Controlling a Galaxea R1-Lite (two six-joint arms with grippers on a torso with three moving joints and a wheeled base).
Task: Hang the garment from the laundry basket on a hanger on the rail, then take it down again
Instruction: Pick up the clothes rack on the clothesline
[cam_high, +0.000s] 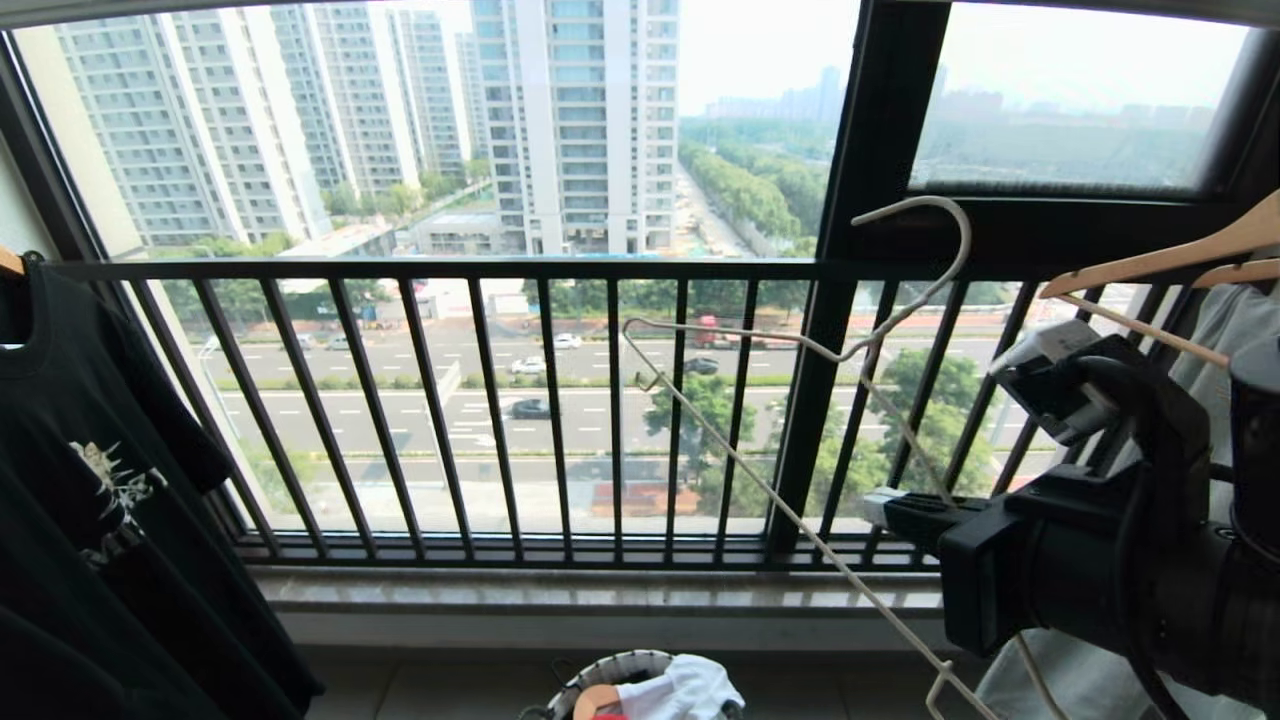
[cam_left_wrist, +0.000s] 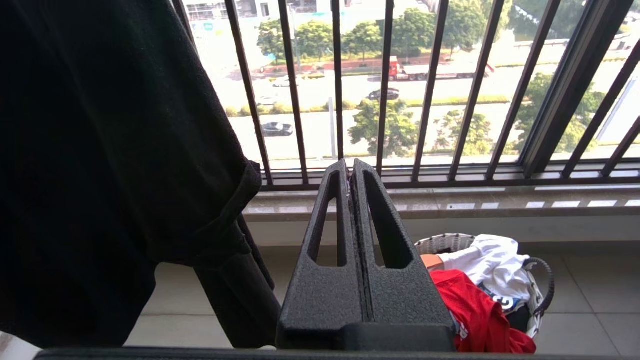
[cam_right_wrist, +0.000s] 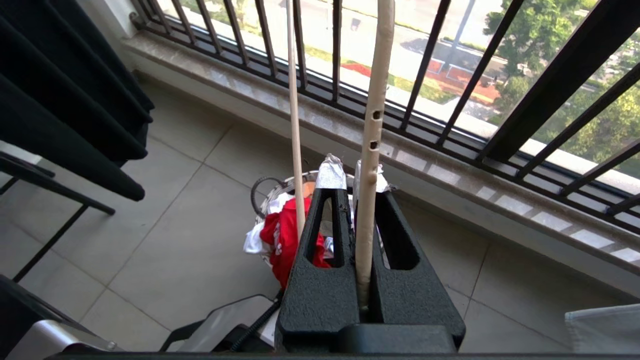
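Right gripper (cam_right_wrist: 356, 175) clamped on the cream wire hanger (cam_high: 800, 350), carried free of any rail, likely for loading; red T-shirt (cam_left_wrist: 475, 310) waits in the basket (cam_left_wrist: 445, 242); left gripper (cam_left_wrist: 350, 170) closed, empty, idle.

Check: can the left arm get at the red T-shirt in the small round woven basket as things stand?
Probably yes. The left gripper is shut and empty, and the red T-shirt lies exposed in the basket, beside a white shirt. The black T-shirt hangs off to one side.
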